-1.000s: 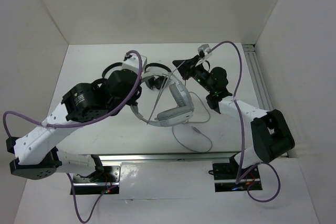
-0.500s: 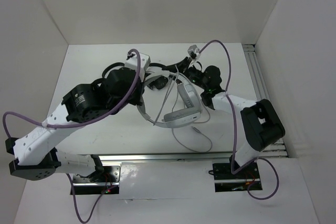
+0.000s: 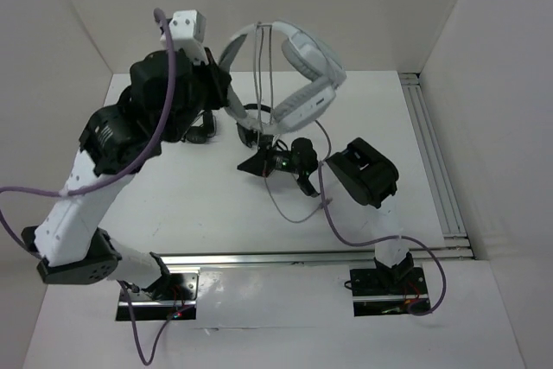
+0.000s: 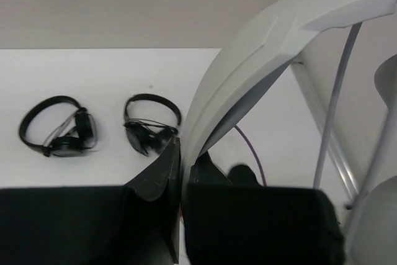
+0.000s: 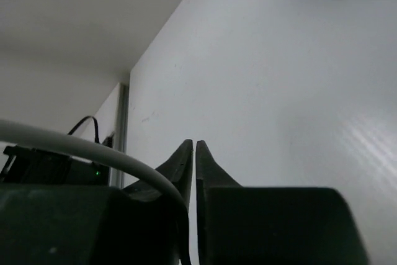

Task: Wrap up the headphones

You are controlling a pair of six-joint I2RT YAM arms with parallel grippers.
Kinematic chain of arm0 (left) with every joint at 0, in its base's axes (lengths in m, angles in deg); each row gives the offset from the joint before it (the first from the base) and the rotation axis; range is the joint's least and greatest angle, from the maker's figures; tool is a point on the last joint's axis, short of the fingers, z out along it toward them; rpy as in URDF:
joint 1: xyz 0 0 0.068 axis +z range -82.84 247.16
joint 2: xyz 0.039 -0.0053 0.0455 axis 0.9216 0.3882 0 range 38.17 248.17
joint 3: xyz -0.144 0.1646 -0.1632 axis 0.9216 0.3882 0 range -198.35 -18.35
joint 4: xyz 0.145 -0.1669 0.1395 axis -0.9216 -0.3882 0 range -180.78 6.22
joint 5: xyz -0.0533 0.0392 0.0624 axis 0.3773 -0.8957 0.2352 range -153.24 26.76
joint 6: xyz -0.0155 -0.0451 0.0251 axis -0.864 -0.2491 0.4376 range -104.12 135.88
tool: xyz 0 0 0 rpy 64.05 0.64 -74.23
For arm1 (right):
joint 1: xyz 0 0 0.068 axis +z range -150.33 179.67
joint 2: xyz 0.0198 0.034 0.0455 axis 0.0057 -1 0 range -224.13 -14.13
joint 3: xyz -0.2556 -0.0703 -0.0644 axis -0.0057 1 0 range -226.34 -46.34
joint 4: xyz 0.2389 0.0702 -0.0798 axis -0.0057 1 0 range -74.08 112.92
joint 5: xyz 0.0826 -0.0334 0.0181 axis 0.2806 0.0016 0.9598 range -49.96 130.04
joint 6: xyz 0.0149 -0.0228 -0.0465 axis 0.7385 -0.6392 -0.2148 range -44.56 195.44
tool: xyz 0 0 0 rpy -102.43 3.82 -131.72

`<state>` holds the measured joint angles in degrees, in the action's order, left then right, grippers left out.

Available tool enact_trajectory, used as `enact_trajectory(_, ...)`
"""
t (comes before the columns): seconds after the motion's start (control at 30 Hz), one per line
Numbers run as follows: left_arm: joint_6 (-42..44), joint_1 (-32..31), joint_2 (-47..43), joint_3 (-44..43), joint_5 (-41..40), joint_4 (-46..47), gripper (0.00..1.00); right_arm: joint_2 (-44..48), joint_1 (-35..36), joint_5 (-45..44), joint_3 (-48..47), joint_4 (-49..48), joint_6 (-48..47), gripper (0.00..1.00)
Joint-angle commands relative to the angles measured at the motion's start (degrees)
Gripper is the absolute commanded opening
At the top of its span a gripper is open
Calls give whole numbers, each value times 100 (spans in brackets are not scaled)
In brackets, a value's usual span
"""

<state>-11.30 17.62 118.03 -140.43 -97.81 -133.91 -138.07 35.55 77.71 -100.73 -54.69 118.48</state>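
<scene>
The white headphones [image 3: 309,60] hang high above the back of the table. My left gripper [image 3: 223,71] is shut on their headband [image 4: 260,48], which runs between the fingers in the left wrist view [image 4: 183,154]. The thin grey cable [image 3: 269,58] crosses the headband in a few strands, then drops to my right gripper [image 3: 252,164], low over the middle of the table. In the right wrist view, the right gripper [image 5: 195,148] has its jaws pressed together. The cable [image 5: 93,150] curves over its left finger and down into the jaws. More cable trails on the table [image 3: 298,216].
Two small black headphones [image 4: 59,131] [image 4: 149,130] lie on the table under the raised headset; both show in the top view [image 3: 259,118]. A metal rail [image 3: 432,153] runs along the table's right edge. White walls close the back and sides.
My left arm has lifted the headphones off the table, up and toward the back. My right gripper has swung from the back right down to the table's middle, drawing the cable along.
</scene>
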Motion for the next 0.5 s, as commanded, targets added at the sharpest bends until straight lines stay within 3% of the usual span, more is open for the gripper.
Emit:
enact_trajectory(0.0, -147, 768, 556, -657, 28, 259, 0, 116, 174, -5, 331, -2589, 301, 6)
enact_trajectory(0.1, -77, 1603, 1101, -1027, 292, 188, 0, 326, 305, -58, 885, -2650, 82, 1)
enact_trajectory(0.23, -217, 2378, 1603, -968, 372, 188, 0, 1335, 648, -128, 1825, -2678, -287, 0)
enact_trajectory(0.43, -454, 2589, 1789, -142, -392, 188, 0, 3792, 1429, -190, 2468, -317, -1701, 0)
enact_trajectory(0.47, -507, 2694, 1788, 225, -393, 188, 0, 4094, 1553, -242, 2268, 740, -2208, 0)
